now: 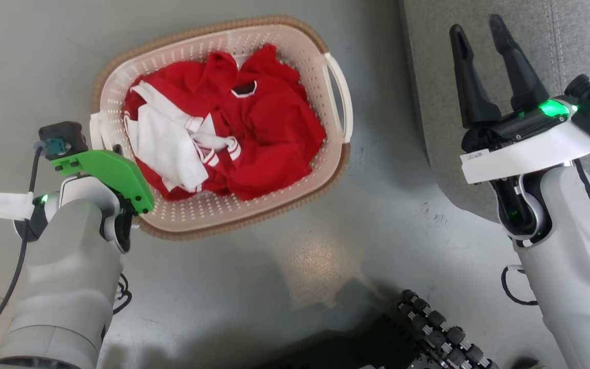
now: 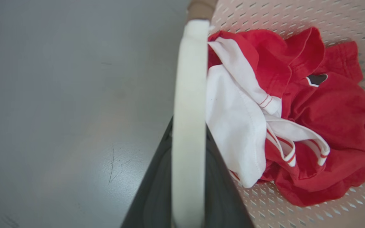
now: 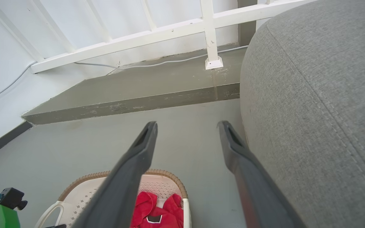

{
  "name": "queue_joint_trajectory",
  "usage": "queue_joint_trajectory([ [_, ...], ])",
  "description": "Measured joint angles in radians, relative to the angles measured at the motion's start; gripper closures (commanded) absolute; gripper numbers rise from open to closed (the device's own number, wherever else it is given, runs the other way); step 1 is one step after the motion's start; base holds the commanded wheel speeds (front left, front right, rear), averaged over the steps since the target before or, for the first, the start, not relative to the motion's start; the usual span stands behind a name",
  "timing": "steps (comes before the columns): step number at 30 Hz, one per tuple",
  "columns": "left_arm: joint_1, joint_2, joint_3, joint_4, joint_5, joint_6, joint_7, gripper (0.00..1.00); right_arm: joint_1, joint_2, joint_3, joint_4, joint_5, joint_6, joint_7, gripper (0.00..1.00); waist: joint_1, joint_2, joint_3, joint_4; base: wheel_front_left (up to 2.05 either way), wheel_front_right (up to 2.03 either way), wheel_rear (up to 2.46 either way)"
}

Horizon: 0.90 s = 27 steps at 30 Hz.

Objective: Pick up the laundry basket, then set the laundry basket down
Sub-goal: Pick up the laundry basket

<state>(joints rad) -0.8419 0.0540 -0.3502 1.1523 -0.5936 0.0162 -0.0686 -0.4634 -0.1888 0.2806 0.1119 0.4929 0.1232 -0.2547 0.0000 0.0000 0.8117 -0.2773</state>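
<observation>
The laundry basket (image 1: pixel 197 51) sat on the grey floor (image 1: pixel 34 61), just left of a grey upholstered seat (image 1: pixel 571 36); whether it was lifted clear, I couldn't tell. Inside lay a crumpled red garment (image 1: pixel 274 128) with a white one (image 1: pixel 167 138) bunched over its left part. The left gripper (image 2: pixel 188 126) was at the basket's left side, its dark fingers (image 2: pixel 157 190) closed either side of the white loop handle (image 2: pixel 190 79). The right gripper (image 1: pixel 477 28) hung over the seat's edge, fingers spread and holding nothing.
</observation>
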Motion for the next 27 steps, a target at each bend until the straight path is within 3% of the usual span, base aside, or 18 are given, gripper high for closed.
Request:
queue_joint_trajectory([
  [6, 0.0, -0.003, -0.002, 0.026, -0.001, -0.016, 0.012, 1.0, 0.0, 0.0, 0.008, 0.002, 0.0, 0.0, 0.0, 0.0, 0.0, 0.0, -0.011, 0.001, 0.0, 0.0, 0.0],
  [7, 0.0, -0.004, 0.005, 0.029, -0.003, -0.016, 0.004, 0.92, 0.0, 0.0, 0.008, 0.002, 0.001, 0.0, 0.0, 0.0, 0.0, 0.0, -0.013, 0.001, 0.0, 0.0, 0.0],
  [8, 0.0, -0.004, 0.009, 0.031, -0.006, -0.016, 0.002, 0.43, 0.0, 0.0, 0.009, 0.003, 0.002, 0.0, 0.0, 0.0, 0.0, 0.0, -0.014, 0.001, 0.0, 0.0, 0.0],
  [9, 0.0, -0.004, 0.011, 0.032, -0.009, -0.016, 0.001, 0.0, 0.0, 0.0, 0.009, 0.004, 0.002, 0.0, 0.0, 0.0, 0.0, 0.0001, -0.016, 0.001, 0.0, 0.0, 0.0],
  [27, 0.033, -0.01, 0.016, 0.053, -0.018, -0.045, -0.148, 0.0, 0.003, 0.007, -0.004, 0.056, 0.002, 0.0, 0.0, 0.0, 0.0, 0.0, -0.124, 0.013, 0.0, 0.0, 0.0],
])
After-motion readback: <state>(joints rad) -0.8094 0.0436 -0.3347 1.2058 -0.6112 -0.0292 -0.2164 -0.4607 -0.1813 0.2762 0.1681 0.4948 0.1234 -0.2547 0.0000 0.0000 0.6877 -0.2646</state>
